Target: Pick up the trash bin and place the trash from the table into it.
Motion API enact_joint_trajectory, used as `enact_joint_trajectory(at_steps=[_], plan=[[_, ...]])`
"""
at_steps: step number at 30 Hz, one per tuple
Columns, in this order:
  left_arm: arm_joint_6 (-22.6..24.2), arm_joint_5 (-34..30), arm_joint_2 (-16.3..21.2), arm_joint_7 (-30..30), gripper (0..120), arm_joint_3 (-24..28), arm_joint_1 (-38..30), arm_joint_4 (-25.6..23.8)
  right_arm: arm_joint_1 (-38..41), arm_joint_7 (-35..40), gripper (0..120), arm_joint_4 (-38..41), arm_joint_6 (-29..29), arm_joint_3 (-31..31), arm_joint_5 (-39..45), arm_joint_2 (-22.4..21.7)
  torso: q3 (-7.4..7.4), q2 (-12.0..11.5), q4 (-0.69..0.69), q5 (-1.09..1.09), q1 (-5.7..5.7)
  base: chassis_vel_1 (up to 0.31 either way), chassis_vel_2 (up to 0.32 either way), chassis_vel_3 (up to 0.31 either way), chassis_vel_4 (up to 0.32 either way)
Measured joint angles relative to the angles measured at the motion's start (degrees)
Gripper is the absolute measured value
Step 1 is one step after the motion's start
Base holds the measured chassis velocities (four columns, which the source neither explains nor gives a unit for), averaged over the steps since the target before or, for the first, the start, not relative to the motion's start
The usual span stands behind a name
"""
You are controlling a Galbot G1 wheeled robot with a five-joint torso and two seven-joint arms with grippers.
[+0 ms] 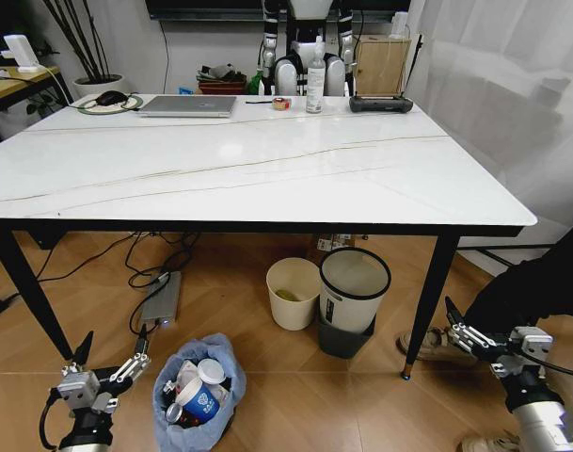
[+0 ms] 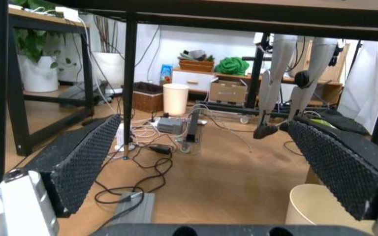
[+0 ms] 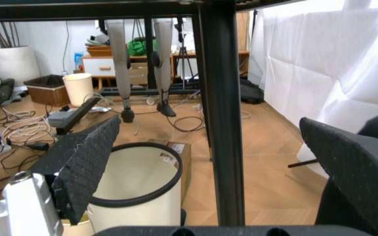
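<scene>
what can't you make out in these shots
- The trash bin: its base is cut off by the head view's lower edge; the trash deeper inside is hidden by the blue cup on top and the bag.
- Grey bin with white rim: its inside is hidden, head view too oblique; in the right wrist view a gripper finger overlaps it.

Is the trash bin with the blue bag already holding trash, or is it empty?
Holding trash. The trash bin stands on the floor beside the left end effector, with a blue paper cup and other litter inside its bag.
</scene>
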Motion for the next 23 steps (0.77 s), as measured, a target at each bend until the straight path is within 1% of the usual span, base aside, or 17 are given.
enact_joint_trajectory(at_steps=[23], plan=[[0.04,-0.01,0.01,0.0,100,0.01,0.0,0.08,0.0,0.0,100,0.0,0.0,0.0,0.0,0.0,0.0,0.0,0.0,0.0,0.0,0.0,0.0,0.0,0.0]])
